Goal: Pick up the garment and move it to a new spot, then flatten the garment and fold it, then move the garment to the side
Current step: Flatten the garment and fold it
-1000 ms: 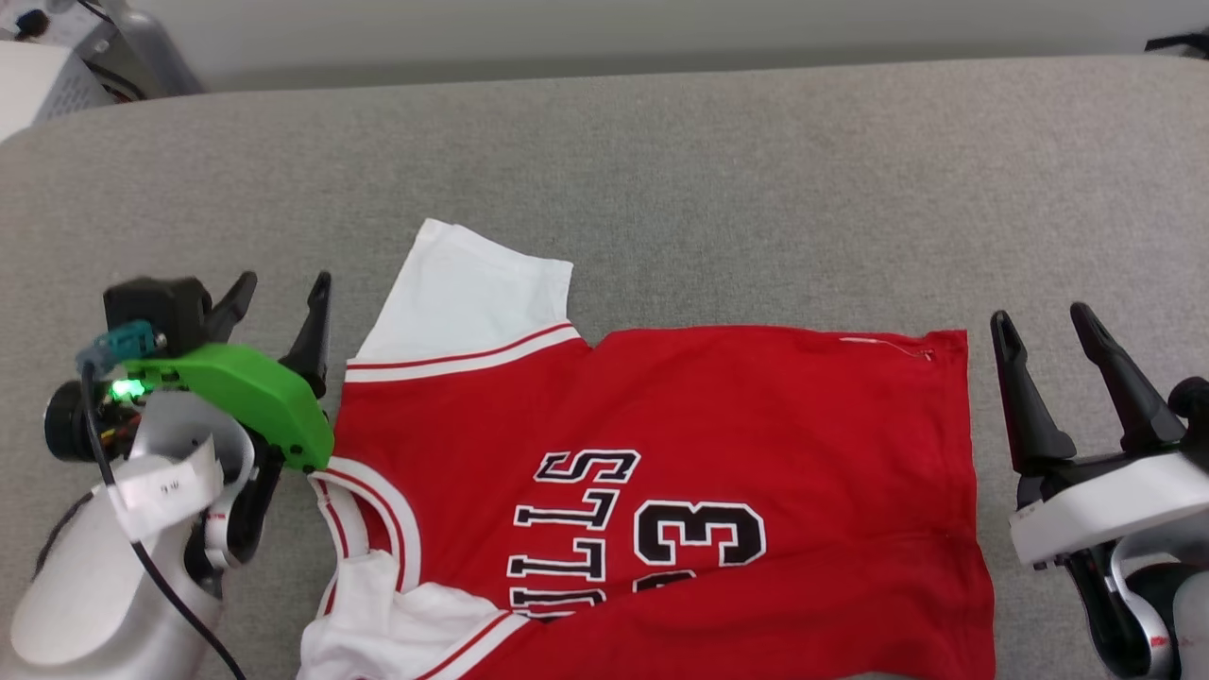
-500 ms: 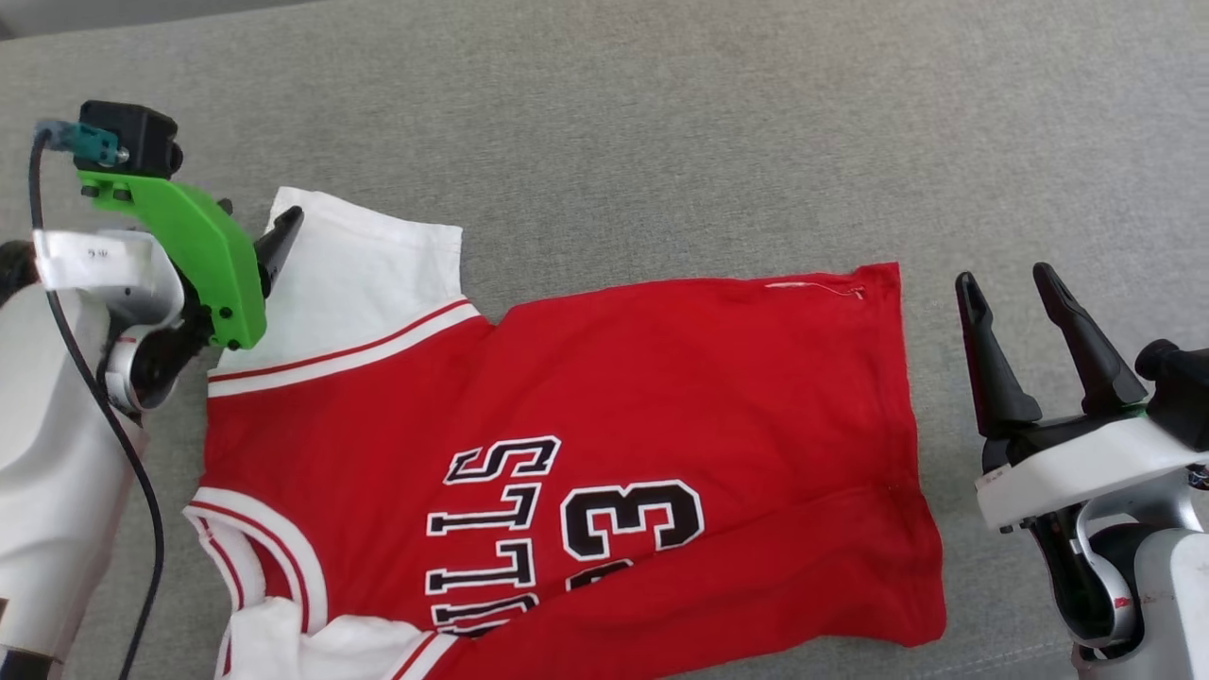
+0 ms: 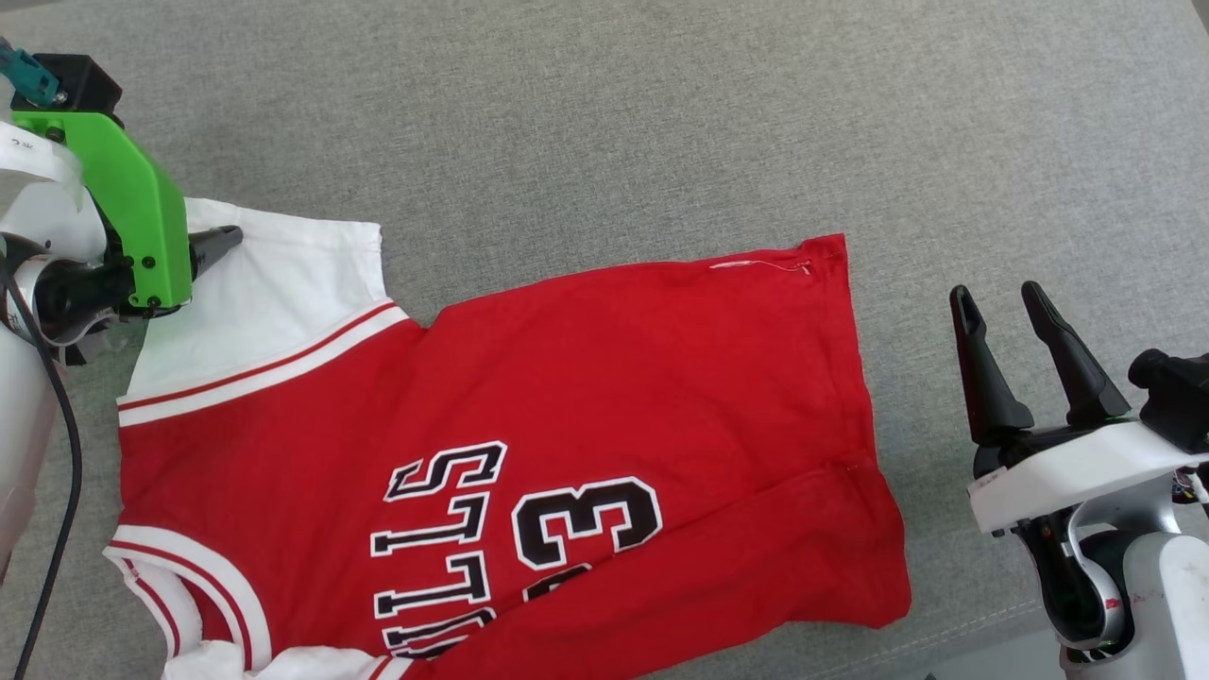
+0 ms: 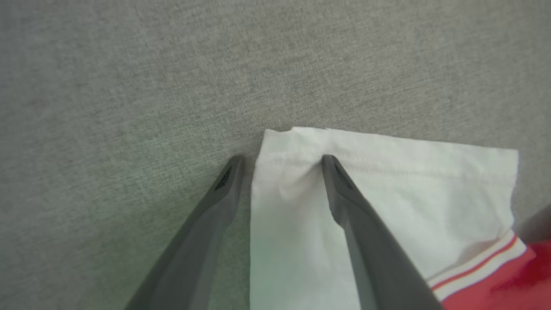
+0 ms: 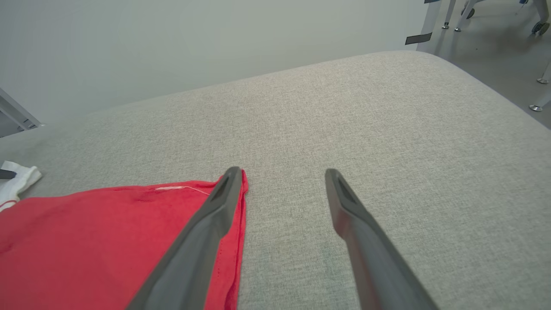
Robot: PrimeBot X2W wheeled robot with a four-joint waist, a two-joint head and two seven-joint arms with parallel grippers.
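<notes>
The garment (image 3: 586,378) is a red jersey with black "BULLS" lettering, lying face up across the grey padded surface (image 3: 614,123). Its lower edge is folded over along the near side. One white sleeve (image 3: 274,293) points to the far left. My left gripper (image 3: 212,247) is down at that sleeve's outer corner and open. In the left wrist view the sleeve (image 4: 387,193) has one finger (image 4: 344,198) pressing on it, the other on bare padding beside its edge. My right gripper (image 3: 996,293) hovers open just right of the hem (image 5: 239,224), holding nothing.
The padded surface stretches wide beyond the garment, and its near edge shows at the lower right (image 3: 945,652). In the right wrist view a pale wall (image 5: 172,51) stands behind it, with floor and furniture legs (image 5: 533,26) off its right end.
The head camera has tilted down and shifted, so the whole picture moved. My left gripper has gone from beside the collar forward to the sleeve's far corner, turning its fingers onto it. The right gripper stayed open.
</notes>
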